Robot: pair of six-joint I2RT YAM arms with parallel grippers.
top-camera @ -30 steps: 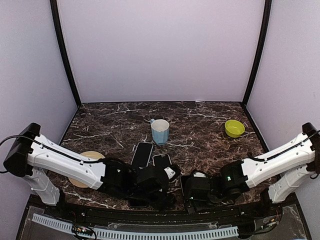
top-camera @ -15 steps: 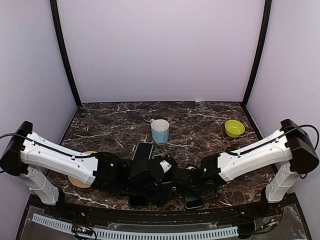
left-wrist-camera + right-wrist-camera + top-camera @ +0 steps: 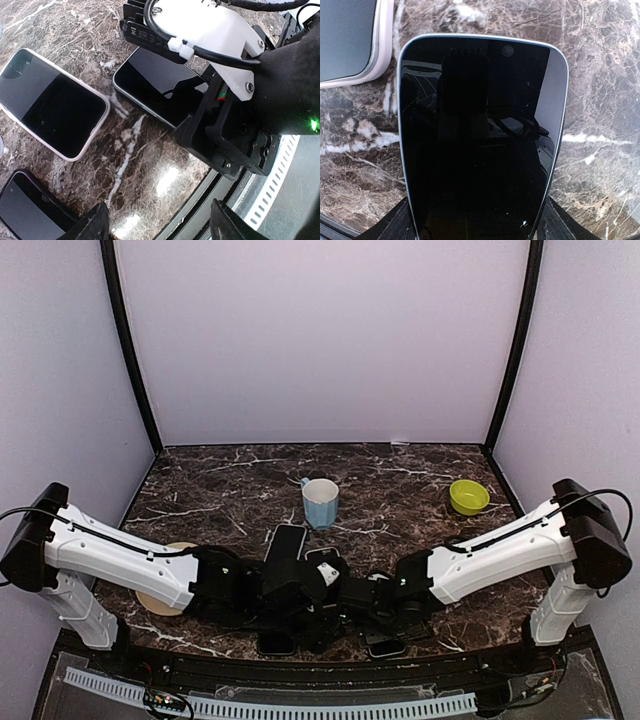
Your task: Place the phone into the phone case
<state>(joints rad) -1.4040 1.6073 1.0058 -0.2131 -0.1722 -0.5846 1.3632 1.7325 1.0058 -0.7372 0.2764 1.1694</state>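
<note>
A black phone with a silver edge (image 3: 480, 130) lies flat on the marble; it also shows in the left wrist view (image 3: 155, 90). My right gripper (image 3: 477, 222) is closed on it, with one finger (image 3: 395, 225) on each side of the phone's near end. In the top view the right gripper (image 3: 365, 602) hides that phone. A white-rimmed dark phone or case (image 3: 50, 115) lies just left of it and shows in the top view (image 3: 322, 560). My left gripper (image 3: 160, 227) is open and empty above the table's front edge, close beside the right gripper (image 3: 225, 110).
A long black phone or case (image 3: 285, 545) lies behind the grippers. Two dark phones (image 3: 275, 643) (image 3: 385, 647) lie at the front edge. A blue mug (image 3: 320, 502), a green bowl (image 3: 468, 497) and a tan disc (image 3: 165, 570) stand further off.
My right arm moved slightly left and down and now grips the black phone. A dark phone shows at the front edge where it was. The left gripper shifted slightly.
</note>
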